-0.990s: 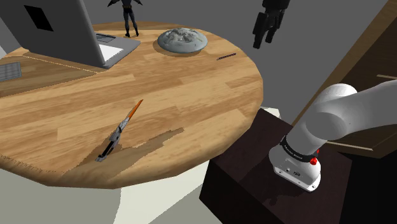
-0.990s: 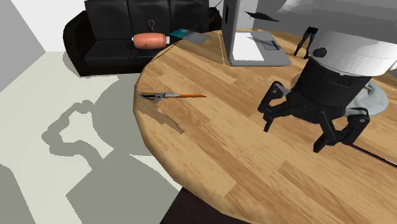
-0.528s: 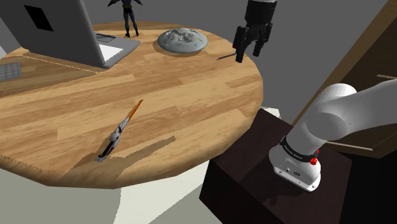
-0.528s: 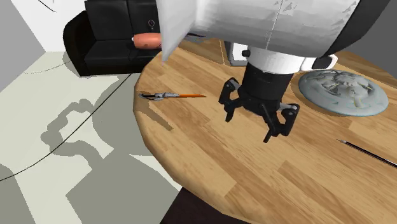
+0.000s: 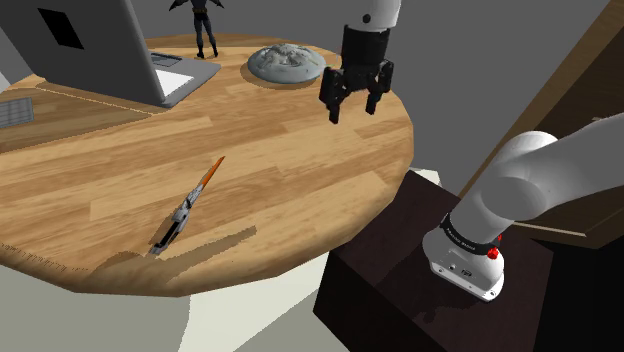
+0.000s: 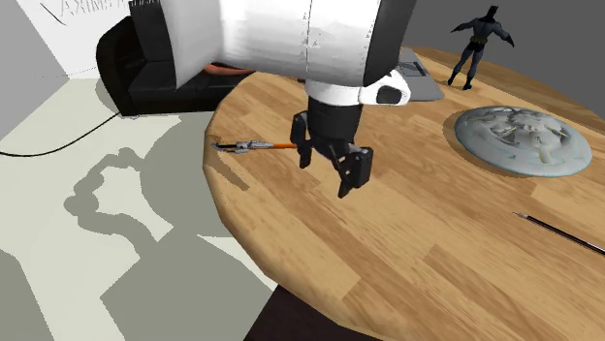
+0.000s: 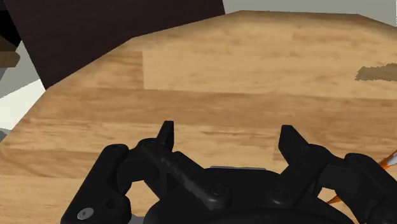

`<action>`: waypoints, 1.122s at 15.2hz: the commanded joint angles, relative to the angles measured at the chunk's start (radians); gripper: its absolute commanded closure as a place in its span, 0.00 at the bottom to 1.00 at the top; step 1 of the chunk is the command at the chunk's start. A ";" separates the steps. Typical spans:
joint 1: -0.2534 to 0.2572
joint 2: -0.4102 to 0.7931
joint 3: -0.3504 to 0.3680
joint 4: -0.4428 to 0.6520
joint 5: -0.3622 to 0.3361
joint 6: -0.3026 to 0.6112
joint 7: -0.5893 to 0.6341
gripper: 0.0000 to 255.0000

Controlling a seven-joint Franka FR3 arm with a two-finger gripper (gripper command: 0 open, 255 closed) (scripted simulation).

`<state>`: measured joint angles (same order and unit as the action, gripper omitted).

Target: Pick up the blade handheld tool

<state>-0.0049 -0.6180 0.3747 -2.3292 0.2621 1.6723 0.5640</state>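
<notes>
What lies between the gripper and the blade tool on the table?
Nothing but bare wood: in the shoulder view, only the table stretches between the open gripper and the blade tool.

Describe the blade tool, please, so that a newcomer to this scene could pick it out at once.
Find the round wooden table and look at its edge at the shoulder view's lower left, in front of the grey laptop. The blade tool lies flat there alone: long, thin, orange at one end, grey at the other, unlike the all-dark stick near the grey disc.
</notes>
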 commanded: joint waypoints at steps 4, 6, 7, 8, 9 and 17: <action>-0.018 0.131 0.135 0.065 0.032 0.086 0.207 0.00; -0.031 0.196 0.189 0.102 0.029 0.121 0.291 0.00; -0.038 0.232 0.216 0.123 0.023 0.138 0.334 0.00; -0.045 0.269 0.242 0.145 0.013 0.155 0.378 0.00; -0.052 0.308 0.269 0.169 0.001 0.171 0.424 0.00; -0.053 0.702 0.425 0.411 -0.237 0.261 0.840 0.00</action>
<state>-0.0666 0.0239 0.7870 -1.9529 0.0693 1.9221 1.3418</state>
